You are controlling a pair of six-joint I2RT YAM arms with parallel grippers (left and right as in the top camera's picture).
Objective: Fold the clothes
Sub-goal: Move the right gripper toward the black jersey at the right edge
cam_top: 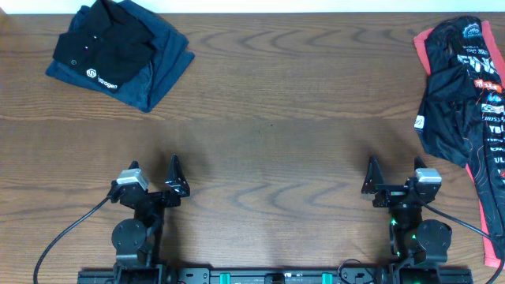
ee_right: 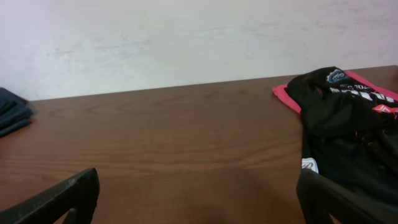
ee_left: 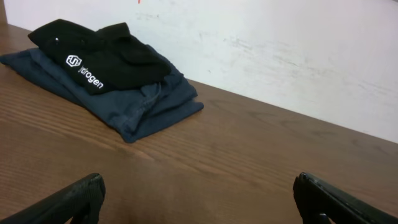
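The clothes, a black jersey (cam_top: 458, 87) with orange-white lines and rows of small logos, lie crumpled at the table's far right edge. In the right wrist view the jersey (ee_right: 348, 118) is ahead and to the right of my right gripper. My right gripper (cam_top: 394, 170) sits near the front of the table, left of the jersey and apart from it. It is open (ee_right: 199, 183) with only bare wood between its fingers. My left gripper (cam_top: 152, 170) rests at the front left, also open (ee_left: 198, 186) and holding nothing.
A coral-red garment (cam_top: 493, 213) lies under the jersey along the right edge, its corner (ee_right: 285, 96) showing in the right wrist view. At the back left a folded black polo (cam_top: 99, 43) with a white logo sits on a folded navy garment (cam_top: 164, 63). A white wall stands behind the table.
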